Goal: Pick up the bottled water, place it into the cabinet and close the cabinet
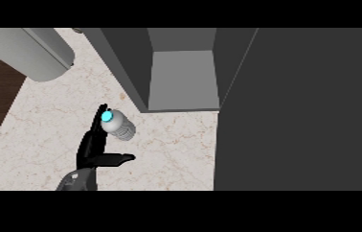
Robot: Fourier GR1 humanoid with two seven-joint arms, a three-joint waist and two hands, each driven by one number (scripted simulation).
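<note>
The water bottle [118,126] is clear with a bright cyan cap and shows on the marble counter [170,149], left of centre. My left hand [90,149] comes up from the lower edge, its straight fingers [98,121] lying along the bottle's left side. The thumb [117,157] sticks out to the right below the bottle, apart from it. The hand is open. The dark grey cabinet [127,68] stands open at the top, showing a lighter shelf [184,80] inside. My right hand does not show.
A large dark panel [290,111], which looks like the cabinet's open door, fills the right side. A grey cylinder [39,53] lies at the top left, beside the counter's dark left edge [7,89].
</note>
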